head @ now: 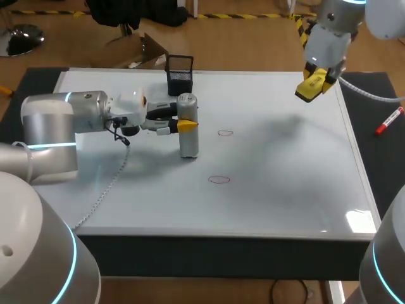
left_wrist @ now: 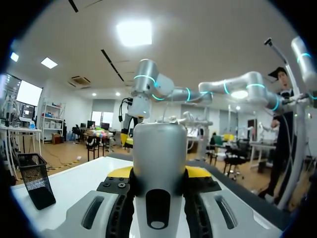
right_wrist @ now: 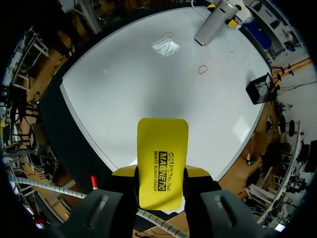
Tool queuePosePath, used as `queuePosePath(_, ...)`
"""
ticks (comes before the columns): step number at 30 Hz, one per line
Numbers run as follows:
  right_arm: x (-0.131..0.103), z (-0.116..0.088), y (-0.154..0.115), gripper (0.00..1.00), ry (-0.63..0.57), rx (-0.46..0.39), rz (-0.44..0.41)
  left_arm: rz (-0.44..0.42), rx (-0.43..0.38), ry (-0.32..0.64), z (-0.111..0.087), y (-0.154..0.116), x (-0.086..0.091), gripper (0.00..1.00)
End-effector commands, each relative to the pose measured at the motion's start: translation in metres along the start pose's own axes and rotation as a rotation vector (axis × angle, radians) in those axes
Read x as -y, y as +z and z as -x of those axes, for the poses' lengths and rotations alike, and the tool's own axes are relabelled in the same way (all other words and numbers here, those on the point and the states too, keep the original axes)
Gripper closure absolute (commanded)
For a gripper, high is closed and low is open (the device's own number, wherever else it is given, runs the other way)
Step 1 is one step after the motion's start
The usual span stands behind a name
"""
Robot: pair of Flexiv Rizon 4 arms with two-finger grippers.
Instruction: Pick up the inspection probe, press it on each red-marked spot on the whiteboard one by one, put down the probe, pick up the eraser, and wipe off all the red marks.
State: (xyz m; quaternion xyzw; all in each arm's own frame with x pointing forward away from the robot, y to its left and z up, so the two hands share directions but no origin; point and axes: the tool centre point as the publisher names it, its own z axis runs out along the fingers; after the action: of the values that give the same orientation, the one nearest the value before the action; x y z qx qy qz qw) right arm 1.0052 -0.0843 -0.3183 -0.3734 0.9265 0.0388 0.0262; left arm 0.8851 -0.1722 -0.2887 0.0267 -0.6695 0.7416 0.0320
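The grey cylindrical probe [head: 188, 136] stands upright with its lower end at the whiteboard [head: 285, 183], left of two red ring marks [head: 225, 133] [head: 219, 180]. My left gripper [head: 187, 125] comes in level from the left and is shut on the probe's upper part. In the left wrist view the probe [left_wrist: 159, 148] fills the gap between the fingers [left_wrist: 198, 172]. My right gripper [head: 314, 85] hangs above the board's far right corner, shut on the yellow eraser [head: 311, 87]. From the right wrist view the eraser [right_wrist: 162, 163] sticks out over the board, with both marks [right_wrist: 203, 69] [right_wrist: 167, 35] far ahead.
A black mesh basket [head: 179, 73] stands at the board's far edge, just behind the probe. A red marker [head: 389, 120] lies on the dark mat off the board's right edge. The left arm's cable [head: 104, 190] trails over the board's left part.
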Motion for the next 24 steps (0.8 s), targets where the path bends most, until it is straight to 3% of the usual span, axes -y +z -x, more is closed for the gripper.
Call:
queuePosePath(1, 0.0, -0.001, -0.001, 1.0, -0.001, -0.003, -0.003, 0.005, 0.003, -0.001, 0.0, 0.001, -0.001, 1.0)
queuePosePath(14, 0.0, -0.001, -0.001, 1.0, -0.001, -0.003, -0.003, 0.012, 0.005, 0.003, -0.002, 0.002, 0.0, 1.0)
queuePosePath(24, 0.0, -0.001, -0.001, 1.0, -0.001, -0.003, -0.003, -0.057, 0.034, 0.036, 0.005, -0.006, 0.03, 1.0)
